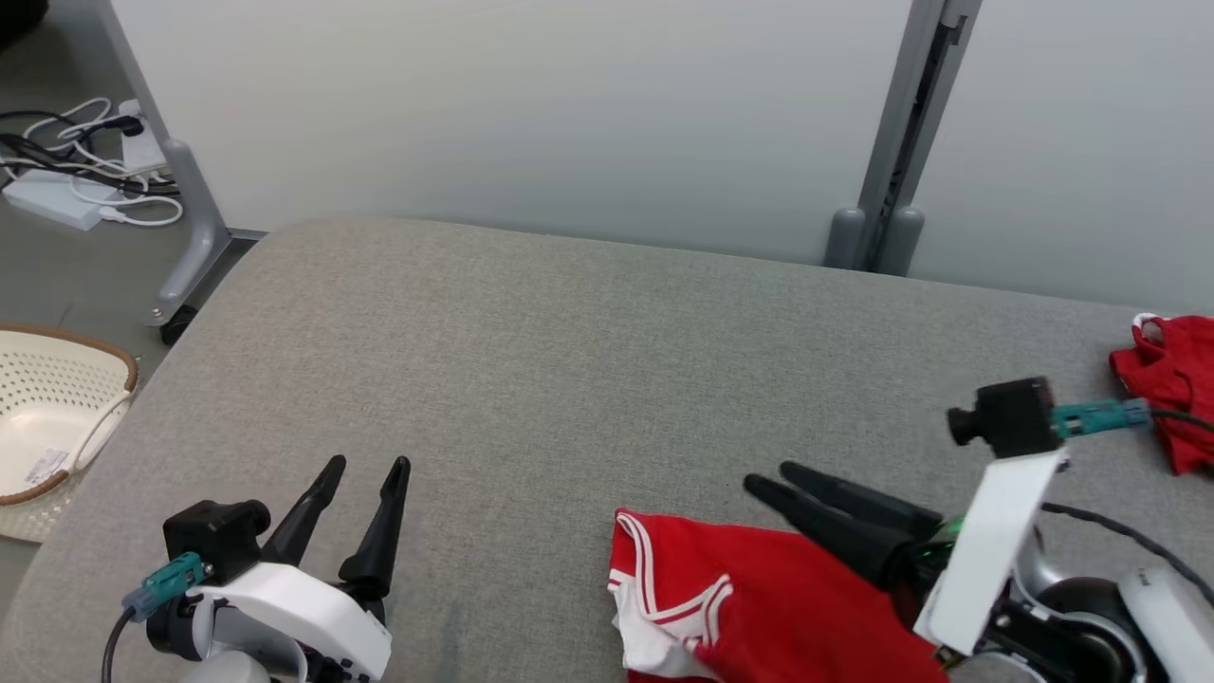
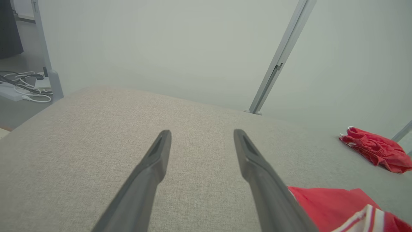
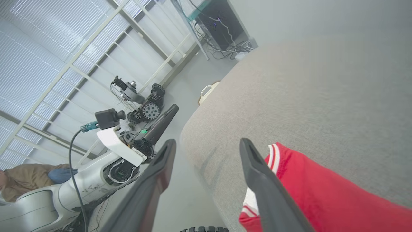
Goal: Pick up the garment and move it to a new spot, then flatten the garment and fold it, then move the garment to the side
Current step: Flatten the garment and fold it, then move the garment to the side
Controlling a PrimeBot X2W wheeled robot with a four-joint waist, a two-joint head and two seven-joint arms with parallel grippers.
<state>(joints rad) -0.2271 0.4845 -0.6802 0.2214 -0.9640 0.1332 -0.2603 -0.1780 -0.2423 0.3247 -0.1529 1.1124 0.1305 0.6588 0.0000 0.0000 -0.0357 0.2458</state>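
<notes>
The garment [image 1: 759, 598] is red with white striped trim and lies folded at the table's near edge, right of centre. It also shows in the left wrist view as the garment [image 2: 338, 206], and in the right wrist view as the garment [image 3: 322, 190]. My right gripper [image 1: 766, 476] hovers over its upper right part, pointing left, open, with nothing between its fingers [image 3: 257, 167]. My left gripper [image 1: 368, 465] hovers low at the near left, open and empty, well left of the garment. Bare table shows between the left gripper's [image 2: 202, 132] jaws.
A second, crumpled red cloth [image 1: 1171, 379] lies at the table's far right edge. A cream basket [image 1: 47, 417] stands on the floor left of the grey table [image 1: 531, 360]. Cables [image 1: 85, 171] and a partition foot lie behind. A person [image 3: 19, 180] sits low beyond my left arm.
</notes>
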